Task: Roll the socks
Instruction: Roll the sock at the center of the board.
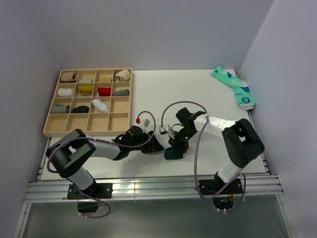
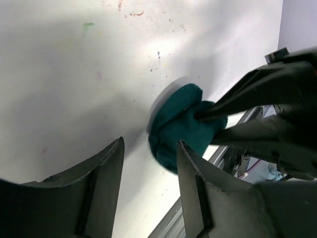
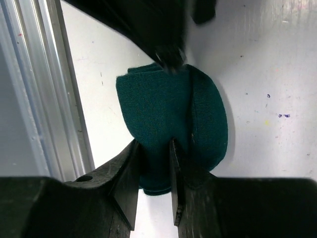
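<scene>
The dark green sock [image 1: 174, 154] lies rolled into a bundle near the table's front edge; it also shows in the left wrist view [image 2: 181, 126] and the right wrist view [image 3: 168, 109]. My right gripper [image 1: 177, 145] [image 3: 153, 144] is shut on a fold of the bundle, one finger tucked into the fabric. My left gripper [image 1: 156, 145] [image 2: 148, 141] is open and empty just left of the bundle, its right finger [image 2: 190, 163] close beside it. The red-and-white figure does not show. The white sock with black stripes is not in view.
A wooden compartment tray [image 1: 119, 121] with several rolled socks stands at the back left. A mint-green pair [image 1: 235, 88] lies at the back right. The aluminium rail [image 1: 148, 186] [image 3: 39, 99] runs along the front edge, right beside the bundle.
</scene>
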Robot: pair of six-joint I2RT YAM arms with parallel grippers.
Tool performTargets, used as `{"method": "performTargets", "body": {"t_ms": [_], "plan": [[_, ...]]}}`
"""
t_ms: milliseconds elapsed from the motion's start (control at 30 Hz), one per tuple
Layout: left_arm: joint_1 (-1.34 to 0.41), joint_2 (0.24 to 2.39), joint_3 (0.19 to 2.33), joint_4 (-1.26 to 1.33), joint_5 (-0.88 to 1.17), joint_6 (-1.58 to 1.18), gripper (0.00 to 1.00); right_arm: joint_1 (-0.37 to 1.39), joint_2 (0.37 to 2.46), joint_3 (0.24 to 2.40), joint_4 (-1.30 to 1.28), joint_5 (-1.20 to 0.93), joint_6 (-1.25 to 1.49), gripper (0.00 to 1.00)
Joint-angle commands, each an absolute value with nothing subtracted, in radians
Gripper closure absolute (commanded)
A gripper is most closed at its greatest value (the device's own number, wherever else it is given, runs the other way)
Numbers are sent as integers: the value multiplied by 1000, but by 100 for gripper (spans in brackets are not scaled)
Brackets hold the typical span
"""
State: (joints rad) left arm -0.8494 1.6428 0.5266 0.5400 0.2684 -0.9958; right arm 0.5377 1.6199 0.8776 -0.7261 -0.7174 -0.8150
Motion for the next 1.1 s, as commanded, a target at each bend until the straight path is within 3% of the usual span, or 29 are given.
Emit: {"method": "performTargets", "body": {"t_ms": [0, 300, 733, 1067], "plan": [[-844, 1540, 480, 525, 184, -953, 48, 529, 1680, 859, -744, -578, -793, 77], [-922, 1436, 408, 626, 155, -902, 45, 528, 1727, 902, -773, -568, -782, 77], [-959, 1581, 583, 548, 201, -742, 44, 526, 1763, 936, -781, -526, -733, 76], [-960, 1624, 568, 561, 284, -710, 44, 526, 1779, 953, -788, -518, -723, 76]]}}
